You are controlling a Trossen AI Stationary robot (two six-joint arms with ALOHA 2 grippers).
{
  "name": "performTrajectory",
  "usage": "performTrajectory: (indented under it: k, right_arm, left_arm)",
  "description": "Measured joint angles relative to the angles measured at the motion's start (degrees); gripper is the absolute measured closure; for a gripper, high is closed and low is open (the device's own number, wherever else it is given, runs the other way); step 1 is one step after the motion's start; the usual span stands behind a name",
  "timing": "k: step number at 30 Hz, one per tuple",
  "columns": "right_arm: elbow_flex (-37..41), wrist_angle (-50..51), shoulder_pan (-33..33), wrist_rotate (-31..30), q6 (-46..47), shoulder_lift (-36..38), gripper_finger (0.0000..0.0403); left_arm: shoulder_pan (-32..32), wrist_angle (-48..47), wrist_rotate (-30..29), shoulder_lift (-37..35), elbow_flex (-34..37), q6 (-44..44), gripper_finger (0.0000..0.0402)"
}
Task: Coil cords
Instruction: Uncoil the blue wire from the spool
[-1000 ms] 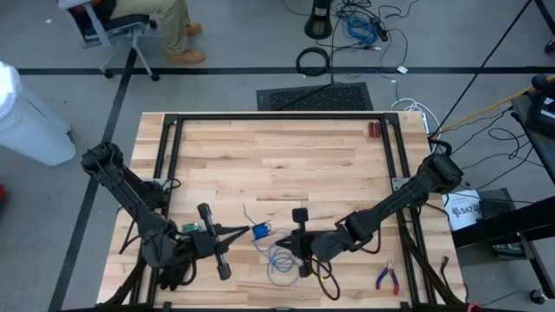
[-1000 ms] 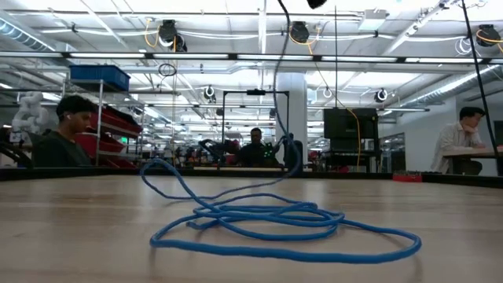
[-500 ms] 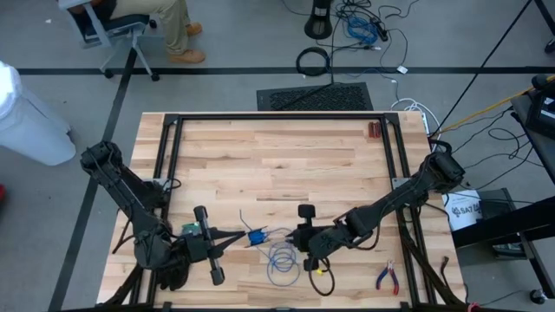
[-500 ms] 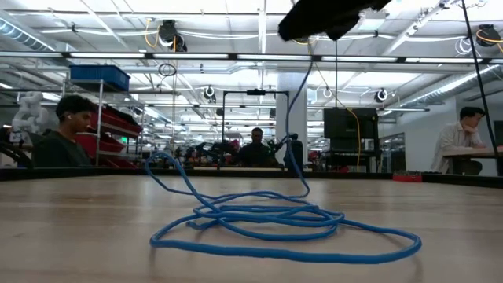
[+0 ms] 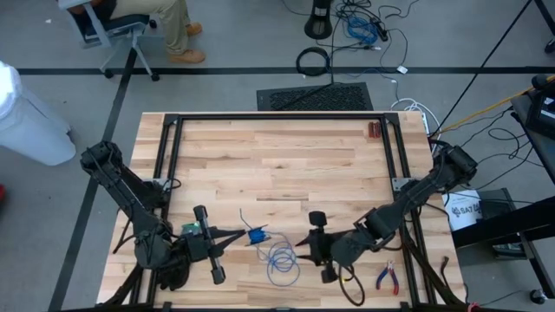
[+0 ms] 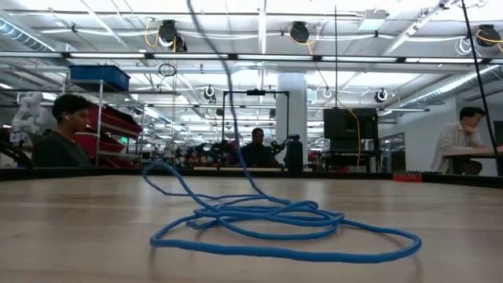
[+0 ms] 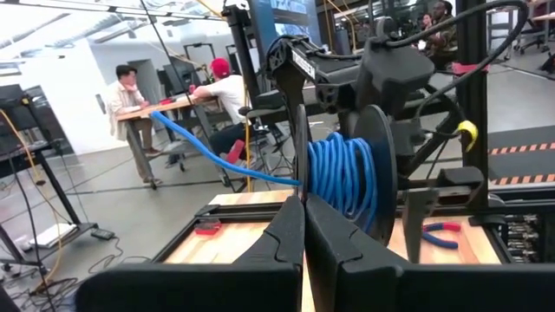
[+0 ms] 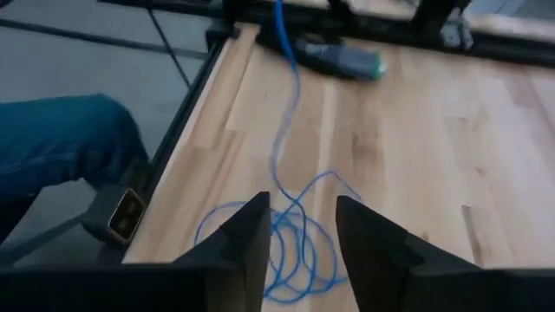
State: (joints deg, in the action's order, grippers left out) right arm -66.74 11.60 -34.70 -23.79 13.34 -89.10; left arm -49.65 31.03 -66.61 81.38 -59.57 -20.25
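Blue cord [image 5: 279,259]: thin wire, loose overlapping loops lying flat on the wood table [image 5: 277,165] near its front edge, 1 strand rising to a small tight blue bundle [image 5: 257,234].
Left gripper [image 5: 245,235]: fingers pressed together on the bundle, holding it high above the table.
Right gripper [image 5: 305,244]: fingers partly open, empty, just beside the loops.
Pliers [image 5: 387,276]: red-handled, near the right arm.
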Motion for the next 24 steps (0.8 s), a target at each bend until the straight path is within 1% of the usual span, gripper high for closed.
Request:
performTrajectory:
  k: [3,8,10,20,24]
  right_arm:
    - [0.00,-4.63,-0.12,-3.28,-2.21,-0.25,0.0271]
    - [-0.02,-16.67,-0.15,-3.04,-9.43,-1.17,0.0264]
    - [-0.02,-20.34,-0.19,-2.96,-10.91,-1.84,0.0262]
    - [-0.02,-28.97,0.24,-3.14,-12.01,-6.29,0.0260]
    - [0.00,-31.37,0.47,-3.87,-13.46,-7.47,0.0250]
  left_arm:
    - [0.02,0.00,0.00,0.00,0.00,0.02,0.0400]
    - [0.22,-0.03,-0.01,0.00,0.00,0.02,0.0400]
    - [0.48,-0.03,-0.02,0.00,0.00,0.00,0.0400]
    - [0.55,-0.12,-0.02,0.00,0.00,0.35,0.0400]
    - [0.55,-0.24,-0.02,0.00,0.00,0.35,0.0400]
